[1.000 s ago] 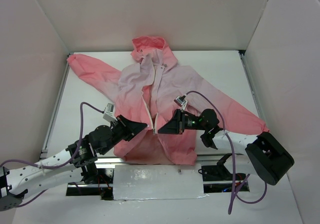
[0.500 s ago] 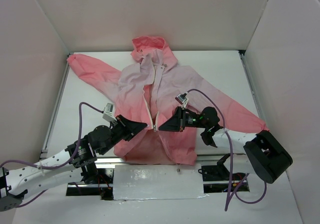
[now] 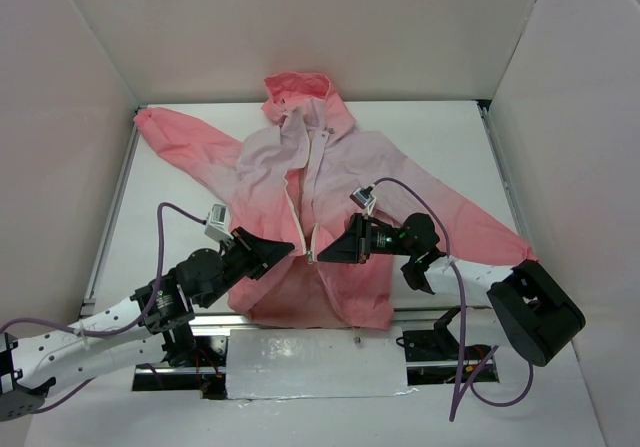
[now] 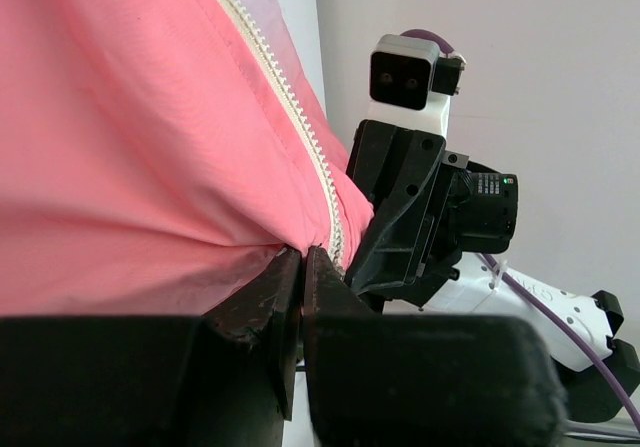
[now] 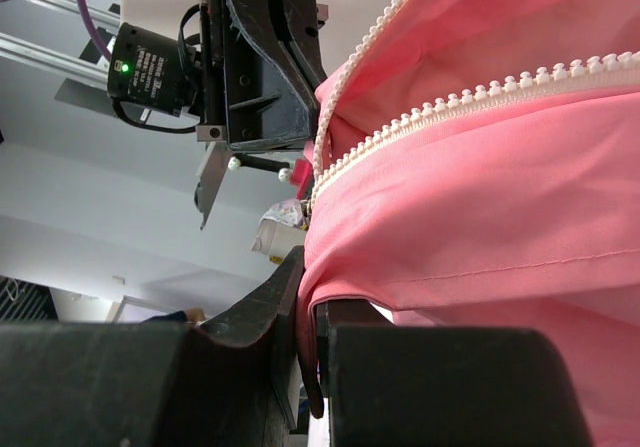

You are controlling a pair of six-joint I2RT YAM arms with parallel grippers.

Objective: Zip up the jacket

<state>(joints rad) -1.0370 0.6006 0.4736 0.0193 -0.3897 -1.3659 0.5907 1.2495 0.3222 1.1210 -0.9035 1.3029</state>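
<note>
The jacket (image 3: 330,182) lies spread on the white table, hood at the back, coral pink at hem and sleeves, pale lilac across the chest, its white zipper (image 3: 303,202) open down the front. My left gripper (image 3: 293,251) is shut on the left front panel's edge beside the zipper teeth (image 4: 300,132); the jaws pinch pink fabric (image 4: 150,167). Facing it from the right, my right gripper (image 3: 320,258) is shut on the right front panel's edge, with a fold of pink cloth (image 5: 470,237) between its jaws. Both zipper rows (image 5: 450,107) run close above that grip.
White walls enclose the table on three sides. The left sleeve (image 3: 175,132) reaches the back left corner and the right sleeve (image 3: 480,222) runs toward the right wall. A foil-covered strip (image 3: 315,362) lies along the near edge between the arm bases.
The right arm has shifted slightly, its gripper nudging a little toward the back; the left arm and jacket look unchanged.
</note>
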